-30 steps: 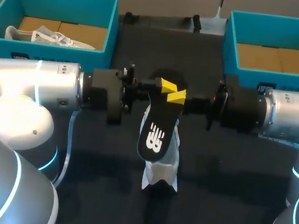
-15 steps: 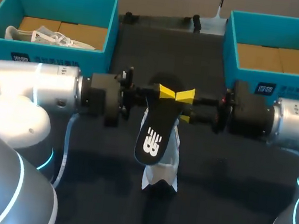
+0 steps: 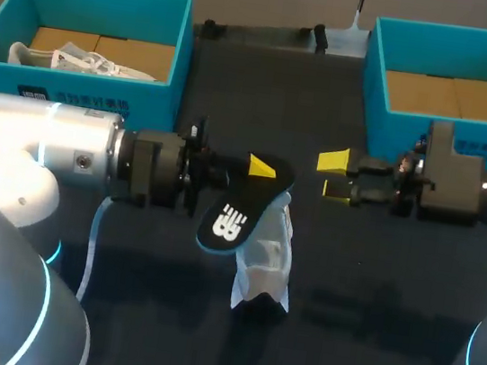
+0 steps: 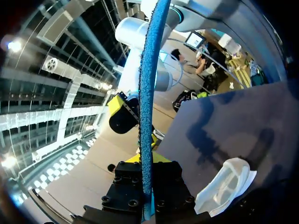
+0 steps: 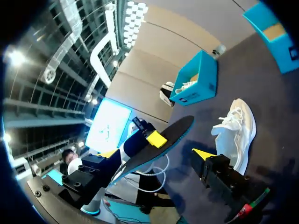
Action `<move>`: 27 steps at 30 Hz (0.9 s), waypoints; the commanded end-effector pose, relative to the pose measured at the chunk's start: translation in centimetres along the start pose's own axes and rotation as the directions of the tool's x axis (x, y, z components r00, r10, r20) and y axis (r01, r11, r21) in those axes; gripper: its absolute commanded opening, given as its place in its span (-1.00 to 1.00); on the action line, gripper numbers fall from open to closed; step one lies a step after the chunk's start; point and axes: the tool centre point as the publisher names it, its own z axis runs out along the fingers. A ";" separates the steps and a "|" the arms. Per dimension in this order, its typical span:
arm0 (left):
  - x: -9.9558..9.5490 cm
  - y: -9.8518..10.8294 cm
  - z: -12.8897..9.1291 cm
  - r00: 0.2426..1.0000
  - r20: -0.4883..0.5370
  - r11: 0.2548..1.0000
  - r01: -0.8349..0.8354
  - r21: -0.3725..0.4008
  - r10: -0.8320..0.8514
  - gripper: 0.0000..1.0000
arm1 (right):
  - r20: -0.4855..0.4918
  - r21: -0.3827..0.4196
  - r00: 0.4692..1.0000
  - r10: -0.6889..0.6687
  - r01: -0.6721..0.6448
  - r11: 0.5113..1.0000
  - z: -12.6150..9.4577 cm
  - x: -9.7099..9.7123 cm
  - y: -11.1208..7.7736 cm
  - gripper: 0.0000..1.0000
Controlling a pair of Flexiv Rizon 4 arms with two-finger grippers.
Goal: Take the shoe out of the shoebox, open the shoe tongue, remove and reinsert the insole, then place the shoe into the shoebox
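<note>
My left gripper [image 3: 262,167] is shut on the toe end of a black insole [image 3: 231,220] with a white logo and holds it tilted above the table. In the left wrist view the insole [image 4: 145,107] stands edge-on between the fingers as a blue strip. Just under the insole, a white shoe [image 3: 265,260] lies on the dark table. My right gripper [image 3: 335,176] hangs open to the right of the insole and touches nothing. In the right wrist view the insole [image 5: 140,161] and the shoe [image 5: 236,126] lie ahead of the wide-open right gripper [image 5: 155,154].
A teal shoebox [image 3: 175,55] at the back left holds another white shoe [image 3: 79,60]. A second teal shoebox [image 3: 375,83] at the back right shows only its cardboard floor. The dark table [image 3: 373,292] is bare to the right of the shoe.
My right gripper has let go of the insole, opened wide and drawn back to the right. The left gripper has kept the insole and tipped its free end down to the left.
</note>
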 end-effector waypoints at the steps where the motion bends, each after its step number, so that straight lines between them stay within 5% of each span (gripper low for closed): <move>1: -0.2 -0.3 -0.3 1.000 -0.020 1.000 0.018 0.007 -0.018 -1.00 | -0.045 0.063 0.976 -0.214 0.217 0.974 -2.9 0.7 0.4 1.00; 22: -0.1 -0.6 -0.3 0.999 -0.043 1.000 0.029 0.009 -0.028 -1.00 | -0.065 0.086 0.973 -0.222 0.227 0.970 -2.9 0.8 0.4 1.00; 27: -0.1 -0.6 -0.3 0.999 -0.043 1.000 0.029 0.009 -0.028 -1.00 | -0.090 0.137 0.890 -0.448 0.456 0.879 -3.6 0.1 0.9 1.00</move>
